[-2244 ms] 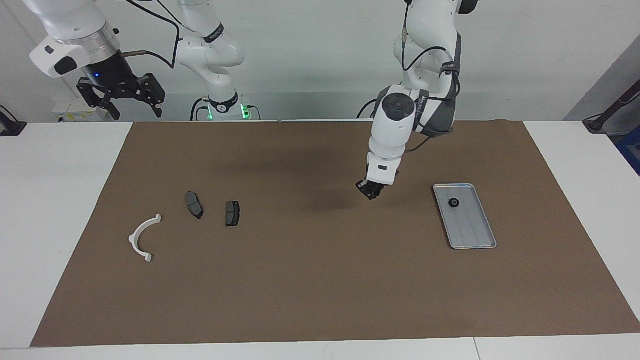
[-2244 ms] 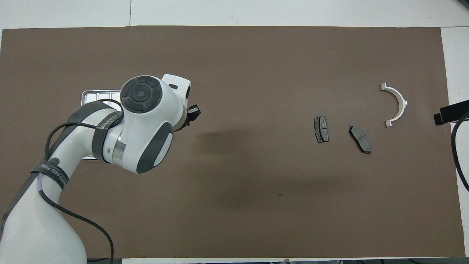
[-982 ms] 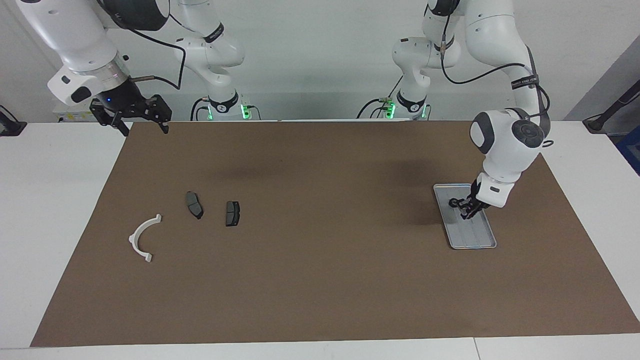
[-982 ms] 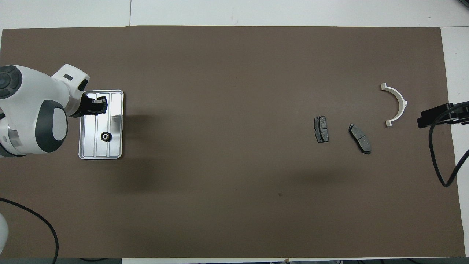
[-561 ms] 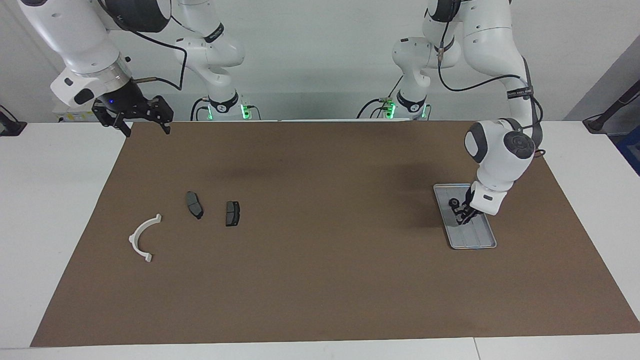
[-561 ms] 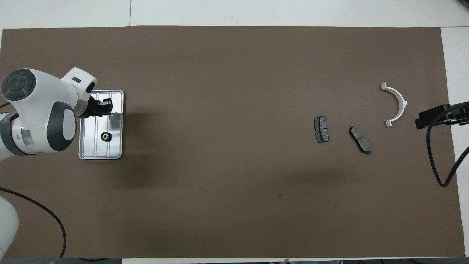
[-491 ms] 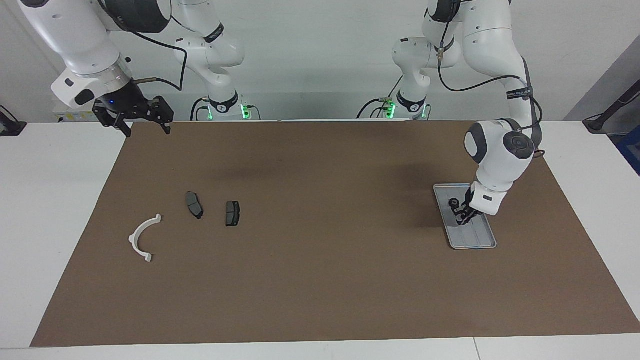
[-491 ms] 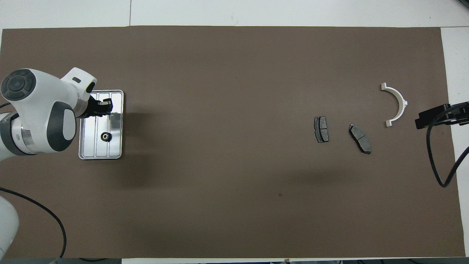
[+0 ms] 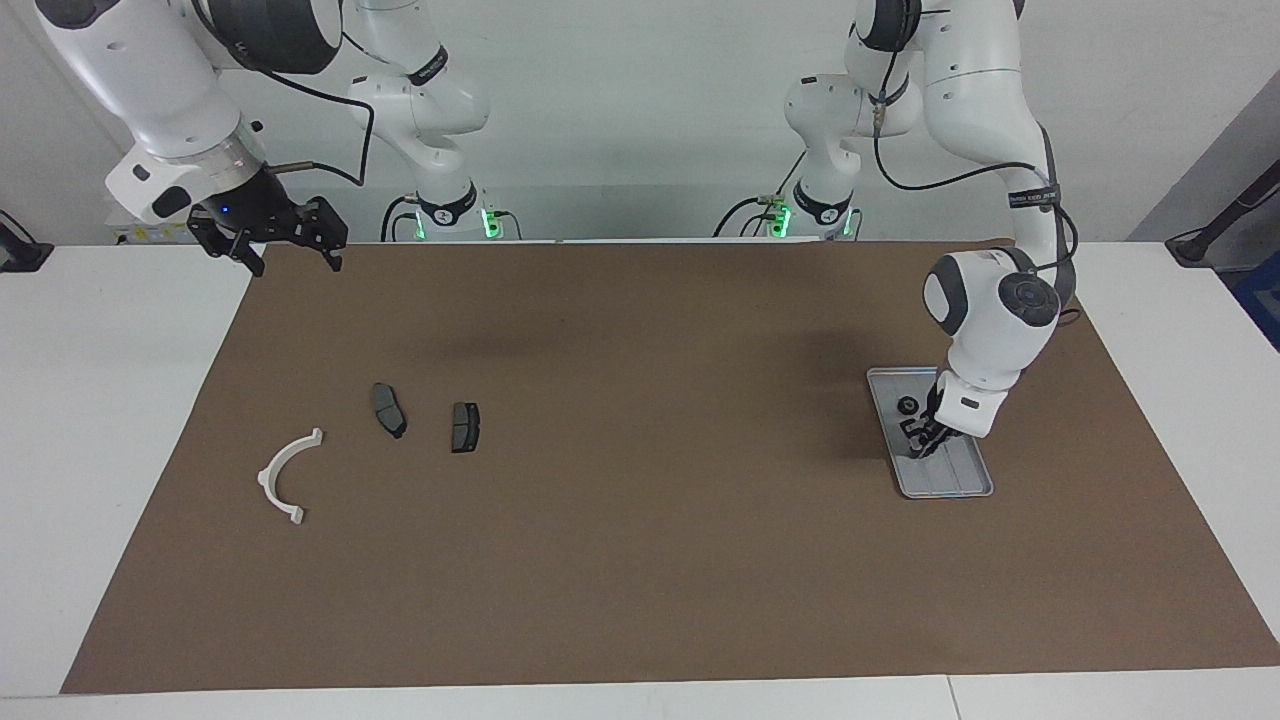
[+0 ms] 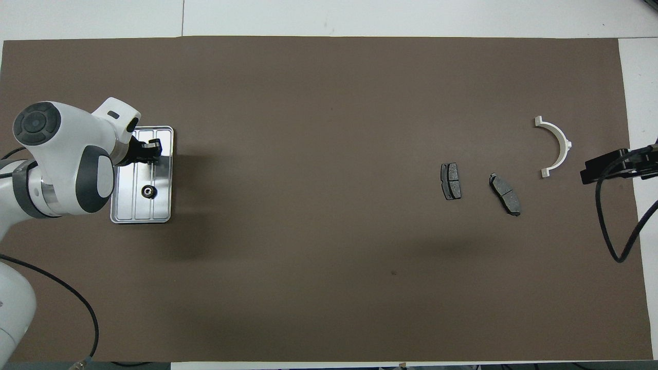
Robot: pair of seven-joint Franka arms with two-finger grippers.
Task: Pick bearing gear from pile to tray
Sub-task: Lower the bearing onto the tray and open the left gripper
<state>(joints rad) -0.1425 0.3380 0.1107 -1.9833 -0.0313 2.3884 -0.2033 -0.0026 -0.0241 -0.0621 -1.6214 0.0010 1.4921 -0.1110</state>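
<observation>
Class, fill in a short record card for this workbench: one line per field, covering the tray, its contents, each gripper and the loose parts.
tray: on the brown mat, toward the left arm's end
tray contents: one black gear
left gripper: low over the tray, closed; whether it holds anything cannot be told
right gripper: waiting, raised, open
loose parts: two brake pads and a white half-ring bracket

My left pincer (image 9: 918, 447) hangs closed, low over the tray (image 9: 975, 482). My right pincer (image 9: 268, 240) waits spread, well apart from it.
</observation>
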